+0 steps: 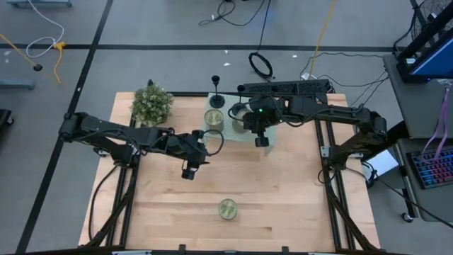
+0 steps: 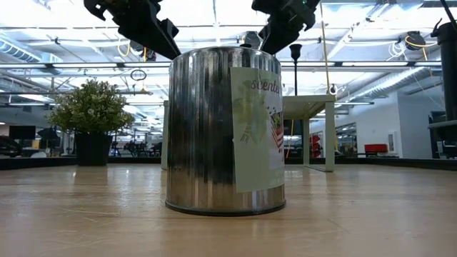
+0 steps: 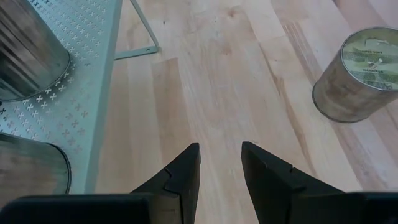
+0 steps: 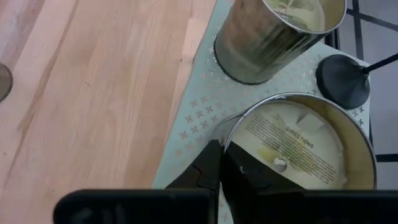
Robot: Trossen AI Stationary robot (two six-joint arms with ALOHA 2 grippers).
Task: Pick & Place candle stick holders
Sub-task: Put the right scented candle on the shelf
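One matte-black candle stick holder [image 1: 216, 99] stands by its disc base [image 4: 342, 81] on the far corner of a pale green perforated tray [image 1: 265, 131]; its top shows in the low view [image 2: 295, 50]. Another holder stands on the tray, just behind the jar at my right gripper. Two greenish-gold jars stand at the tray [image 1: 214, 118] [image 1: 239, 112], and a third [image 1: 227, 209] stands on the wood near the front edge. My right gripper [image 1: 260, 139] is shut on the nearer tray jar [image 4: 298, 149]. My left gripper [image 1: 189, 172] is open and empty over bare wood [image 3: 221, 155], on the near side of the tray. My right gripper holds the jar by its rim [image 4: 229, 142], on the side toward the table's near edge. One finger [image 4: 255, 177] is inside the jar and one [image 4: 200, 168] outside. The fingers come from above, slanting down. The jar is upright; its own top hides its base.
A potted plant [image 1: 151, 104] stands at the far left corner of the table. A power strip [image 1: 283, 86] and cables lie beyond the far edge. The tray stands on thin legs [image 3: 143, 37]. Bare wood lies between the tray and the front jar [image 3: 357, 68].
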